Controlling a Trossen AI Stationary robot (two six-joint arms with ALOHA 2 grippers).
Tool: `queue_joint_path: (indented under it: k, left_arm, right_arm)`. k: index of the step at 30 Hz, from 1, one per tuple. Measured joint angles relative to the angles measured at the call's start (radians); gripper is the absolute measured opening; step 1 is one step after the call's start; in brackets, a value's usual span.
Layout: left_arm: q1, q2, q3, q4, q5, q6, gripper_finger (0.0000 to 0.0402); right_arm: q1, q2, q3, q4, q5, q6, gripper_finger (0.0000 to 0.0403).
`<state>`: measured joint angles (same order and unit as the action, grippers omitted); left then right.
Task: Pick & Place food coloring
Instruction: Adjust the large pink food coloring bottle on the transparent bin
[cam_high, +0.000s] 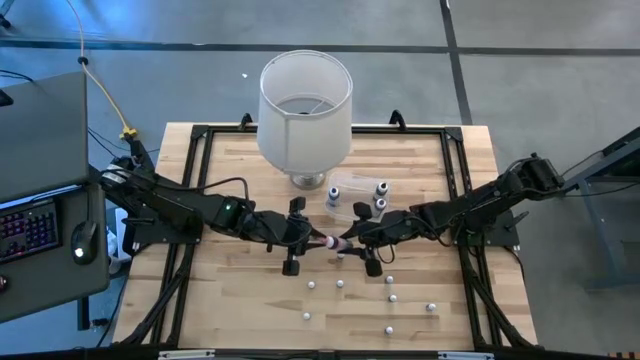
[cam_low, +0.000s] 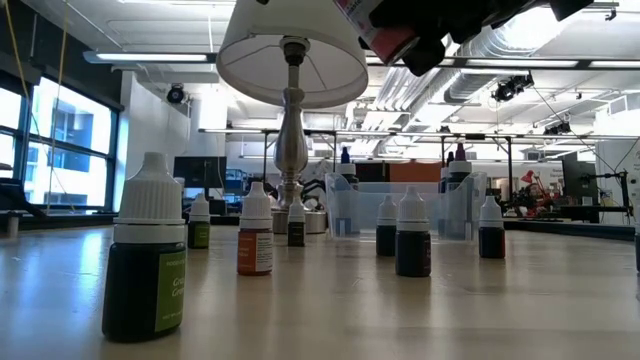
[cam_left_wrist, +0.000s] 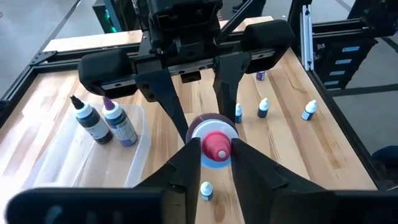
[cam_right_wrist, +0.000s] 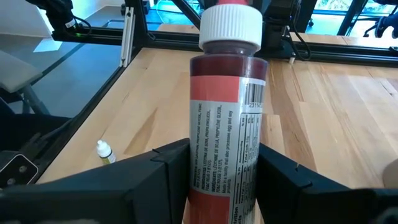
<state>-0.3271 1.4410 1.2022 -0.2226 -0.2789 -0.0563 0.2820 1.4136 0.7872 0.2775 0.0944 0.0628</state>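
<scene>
Your low view cuts the red bottle (cam_low: 392, 38) at the top edge; the lampshade (cam_high: 305, 98) hides the lamp's stem from above.

Lampshade (cam_high: 305, 108): white, on a metal stand — near the table's (cam_high: 250, 300) far edge.
Tub (cam_high: 350, 195): clear plastic — beside it.

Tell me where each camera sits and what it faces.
High: overhead, looking down on the table, both arms meeting mid-table.
Low: table height, facing bottles, lamp and room; the right gripper enters from above.
Left wrist: sees its own fingers and the right pincer around a red bottle.
Right wrist: its own pincer grips that bottle.
Shared: the bottle, both wrist views.
</scene>
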Motion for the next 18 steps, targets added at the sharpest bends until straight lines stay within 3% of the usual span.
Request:
queue_joint_path:
  k: [9,18]
  left_arm:
    - [0.0,0.0,0.0,0.002,-0.003,0.007,0.0041]
    - [0.001,0.0,0.0,0.002,-0.004,0.008,0.0033]
  right_arm:
    - [0.0,0.0,0.0,-0.002,0.0,0.008,0.014]
    - [0.0,0.0,0.001,-0.01,0.011,-0.038,0.0161]
